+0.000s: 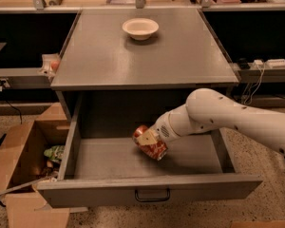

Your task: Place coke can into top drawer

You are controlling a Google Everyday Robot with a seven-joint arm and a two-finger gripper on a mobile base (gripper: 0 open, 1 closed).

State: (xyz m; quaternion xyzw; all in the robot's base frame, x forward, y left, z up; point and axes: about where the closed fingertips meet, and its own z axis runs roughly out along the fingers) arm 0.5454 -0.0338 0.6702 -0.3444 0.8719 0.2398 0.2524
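Observation:
The top drawer (pixel 147 191) is pulled open, grey metal with a dark handle at the middle of its front panel. My gripper (pixel 147 139) reaches in from the right on a white arm and is shut on the coke can (pixel 152 147). The red can is tilted and sits low over the drawer floor, near the middle. I cannot tell whether it touches the floor.
A white bowl (pixel 140 28) stands on the cabinet top at the back. An open brown cardboard box (pixel 23 167) with clutter sits on the floor left of the drawer. Cables and a power strip (pixel 266 63) lie at the right.

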